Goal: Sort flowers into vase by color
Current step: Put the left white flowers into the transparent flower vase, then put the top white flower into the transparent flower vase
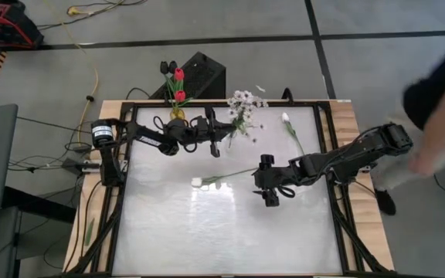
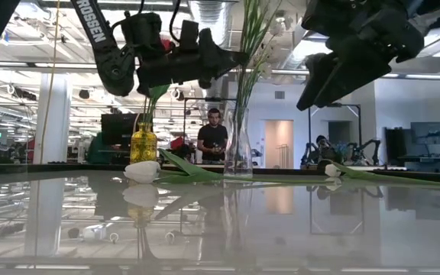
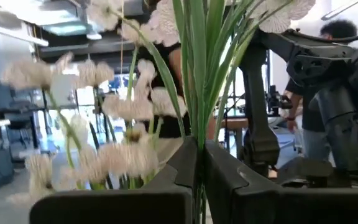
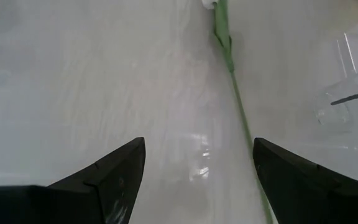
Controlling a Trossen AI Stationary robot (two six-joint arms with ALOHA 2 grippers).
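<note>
- White-blossom sprig (image 1: pixel 243 106) stands in the clear vase (image 2: pixel 237 145), its stems pinched by the left gripper (image 1: pixel 221 139).
- Right gripper (image 1: pixel 267 179) hovers wide open, empty, over a white tulip (image 1: pixel 221 178) lying on the table (image 1: pixel 230 232).

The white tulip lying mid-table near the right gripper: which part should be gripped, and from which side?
Probably the thin green stem, from straight above. The white tulip lies flat on the table, its stem running toward the open right gripper, which hovers by the stem end. Fingers straddling the stem crosswise spare the soft head. The left gripper is shut on the white sprig at the vase.
</note>
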